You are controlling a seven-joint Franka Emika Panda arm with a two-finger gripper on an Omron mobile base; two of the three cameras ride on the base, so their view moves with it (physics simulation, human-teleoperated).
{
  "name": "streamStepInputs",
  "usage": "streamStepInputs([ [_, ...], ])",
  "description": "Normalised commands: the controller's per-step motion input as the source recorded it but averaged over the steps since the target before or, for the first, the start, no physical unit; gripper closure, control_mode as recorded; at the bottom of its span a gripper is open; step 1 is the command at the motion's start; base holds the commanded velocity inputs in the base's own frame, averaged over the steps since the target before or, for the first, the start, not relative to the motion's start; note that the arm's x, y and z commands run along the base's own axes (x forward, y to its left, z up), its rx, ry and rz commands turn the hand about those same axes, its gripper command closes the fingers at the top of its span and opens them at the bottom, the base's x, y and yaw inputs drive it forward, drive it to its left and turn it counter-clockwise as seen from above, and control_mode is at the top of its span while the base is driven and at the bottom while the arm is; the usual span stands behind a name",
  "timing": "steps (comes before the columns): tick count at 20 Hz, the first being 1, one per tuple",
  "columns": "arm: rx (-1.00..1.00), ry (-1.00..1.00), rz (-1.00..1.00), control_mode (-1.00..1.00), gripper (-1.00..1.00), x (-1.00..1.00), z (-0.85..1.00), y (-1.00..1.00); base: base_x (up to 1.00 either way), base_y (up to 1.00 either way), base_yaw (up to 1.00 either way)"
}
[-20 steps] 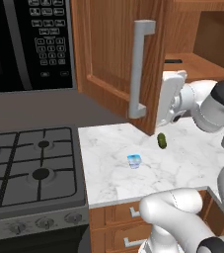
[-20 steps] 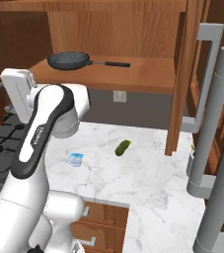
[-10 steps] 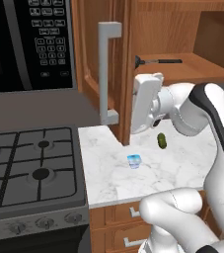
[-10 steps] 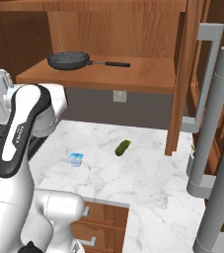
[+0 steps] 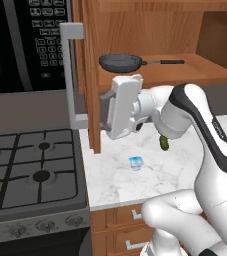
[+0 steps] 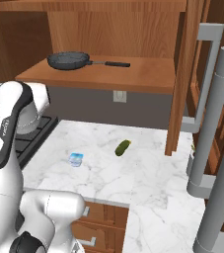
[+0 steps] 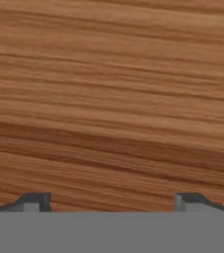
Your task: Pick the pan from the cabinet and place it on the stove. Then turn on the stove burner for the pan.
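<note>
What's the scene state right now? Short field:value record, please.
pan: on the cabinet shelf, handle toward the robot's right, untouched
cabinet doors: both swung open
gripper: open, facing the left door's inner face, holding nothing
stove: grates bare, no pan yet
counter: small green item and small blue item lying apart

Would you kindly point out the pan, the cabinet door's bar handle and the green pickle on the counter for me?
pan (image 6: pixel 67 60): right base view, on the middle of its round dark bowl.
bar handle (image 5: pixel 68 75): left base view, on the upright grey bar.
pickle (image 6: pixel 123 147): right base view, on its green middle.
</note>
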Motion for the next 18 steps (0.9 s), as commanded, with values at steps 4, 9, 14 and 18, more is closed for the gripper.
streamStepInputs([
  [4,0.0,0.0,0.01,-1.0,-1.0,0.0,0.0,0.12,0.0,0.0,0.0],
  [9,0.0,-0.03,0.02,-1.0,-1.0,0.0,-0.02,-0.05,0.0,0.0,0.0],
  [14,-0.03,-0.19,0.0,-1.0,-1.0,0.0,0.0,-0.37,0.0,0.0,0.0],
  [18,-0.04,-0.26,0.0,-1.0,-1.0,0.0,0.0,-0.42,0.0,0.0,0.0],
])
